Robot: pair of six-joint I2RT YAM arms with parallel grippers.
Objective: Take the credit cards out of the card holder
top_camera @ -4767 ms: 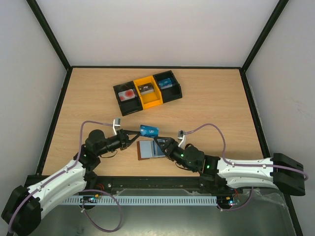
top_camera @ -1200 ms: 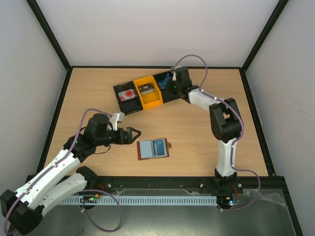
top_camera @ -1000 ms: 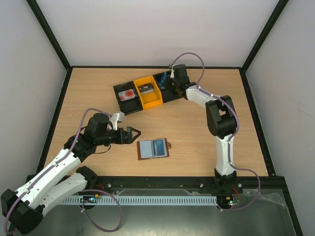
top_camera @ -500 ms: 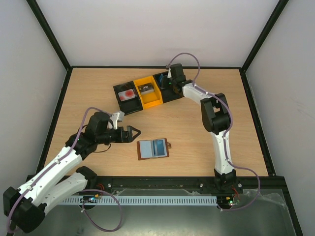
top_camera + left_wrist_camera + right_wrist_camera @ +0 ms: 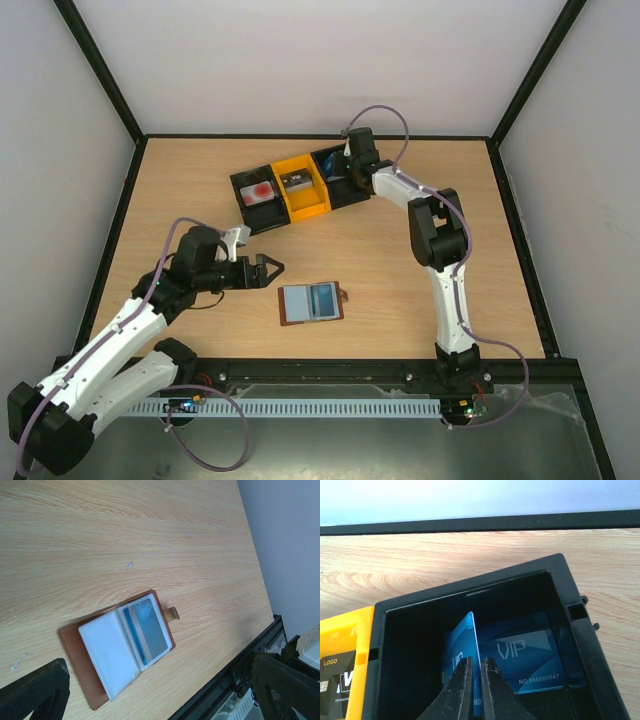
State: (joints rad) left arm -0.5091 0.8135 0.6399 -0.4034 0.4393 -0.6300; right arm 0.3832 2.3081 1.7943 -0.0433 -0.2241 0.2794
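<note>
The right gripper point(image 5: 476, 680) is far away on the table, inside the right black compartment of the black-and-yellow tray point(image 5: 470, 592). Its fingers are pinched on the lower edge of a blue card point(image 5: 465, 640), which stands upright beside a second blue card point(image 5: 525, 657) lying flat on the bottom. I think the step is to let this card go. To do it well, the jaws should part only a little so that the card tips onto the flat one. Then the wrist should rise straight up, free of the compartment walls. The card holder point(image 5: 120, 650) lies open near the middle of the table, with one blue-and-grey card point(image 5: 150, 632) in its right pocket. The left gripper point(image 5: 277, 270) hovers just left of it with the jaws wide and nothing in them. The table point(image 5: 420, 250) is light wood, smooth and level. White walls with black frame bars close it on three sides.
</note>
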